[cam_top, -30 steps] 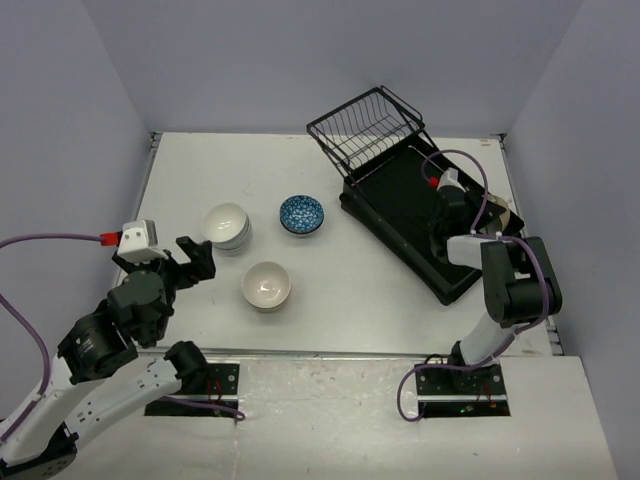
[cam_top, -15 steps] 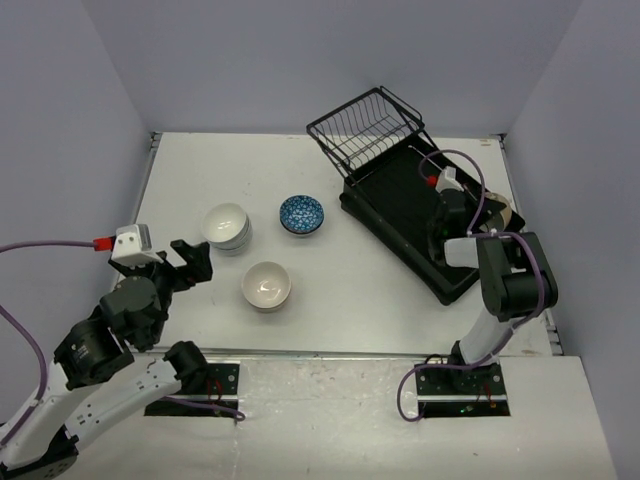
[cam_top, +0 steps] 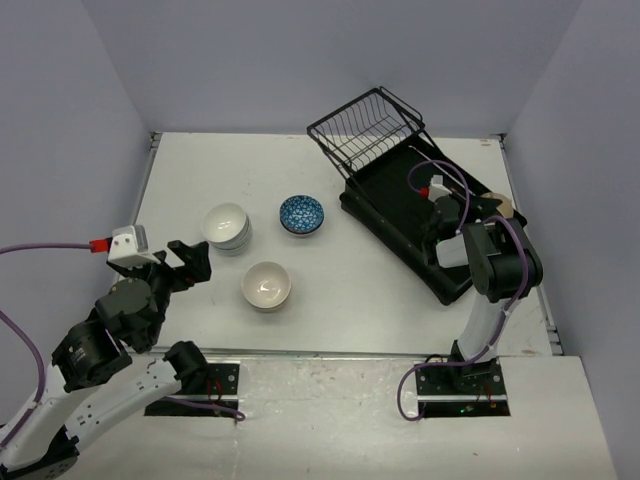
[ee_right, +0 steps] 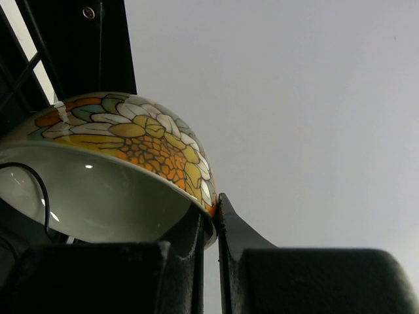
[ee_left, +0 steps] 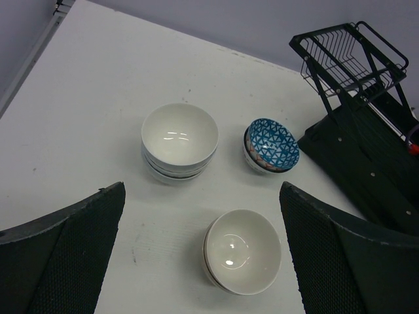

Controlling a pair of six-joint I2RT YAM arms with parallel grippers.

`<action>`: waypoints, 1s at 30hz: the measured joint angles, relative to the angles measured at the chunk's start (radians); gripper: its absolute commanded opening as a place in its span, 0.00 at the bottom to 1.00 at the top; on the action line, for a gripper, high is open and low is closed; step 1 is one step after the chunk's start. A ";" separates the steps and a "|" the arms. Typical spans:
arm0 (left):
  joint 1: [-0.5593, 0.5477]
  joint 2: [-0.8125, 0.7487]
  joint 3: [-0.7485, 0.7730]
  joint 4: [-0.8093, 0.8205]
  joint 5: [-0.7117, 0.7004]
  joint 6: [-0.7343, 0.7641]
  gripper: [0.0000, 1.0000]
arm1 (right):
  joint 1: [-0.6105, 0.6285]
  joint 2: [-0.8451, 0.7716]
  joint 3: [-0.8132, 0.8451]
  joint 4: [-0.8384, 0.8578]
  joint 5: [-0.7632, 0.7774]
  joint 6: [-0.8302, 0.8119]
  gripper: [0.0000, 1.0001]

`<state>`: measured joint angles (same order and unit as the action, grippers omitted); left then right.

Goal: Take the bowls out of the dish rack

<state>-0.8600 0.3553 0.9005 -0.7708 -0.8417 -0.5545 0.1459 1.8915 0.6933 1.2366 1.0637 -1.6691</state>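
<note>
Top view. Right arm (cam_top: 497, 262) now bends in over the right edge of the rack (cam_top: 395, 195). Its wrist is turned further than a second ago toward a pale sliver of flowered bowl (cam_top: 508, 207). White stack (cam_top: 227, 224), blue bowl (cam_top: 301, 213) and cream bowl (cam_top: 266, 284) sit on the table (cam_top: 340, 270), unmoved. Left claw (cam_top: 195, 258) has stayed about where it was.

Left wrist view. Fingers spread wide, nothing between them. The three table lots lie well ahead, apart from each other.

Right wrist view. Right claw (ee_right: 211, 229) pinches the flowered bowl's rim, fingers pressed together on it, freshly closed. Rack bars show behind, upper left. Whether the bowl rests on the tray or is lifted, cannot tell. Judgement: grasp made; lift and carry to the table come next.
</note>
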 measured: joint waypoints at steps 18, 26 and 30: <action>0.000 0.000 -0.006 0.006 0.001 0.017 1.00 | -0.015 -0.012 0.025 -0.005 -0.018 -0.003 0.00; 0.000 0.000 -0.006 0.007 0.001 0.017 1.00 | -0.018 -0.019 0.025 -0.011 -0.026 0.013 0.00; 0.000 0.000 -0.006 0.007 0.001 0.018 1.00 | -0.017 -0.025 0.025 -0.011 -0.039 0.018 0.00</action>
<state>-0.8600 0.3557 0.8940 -0.7639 -0.8410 -0.5369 0.1287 1.8668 0.7181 1.2251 1.0248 -1.6508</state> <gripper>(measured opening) 0.997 0.044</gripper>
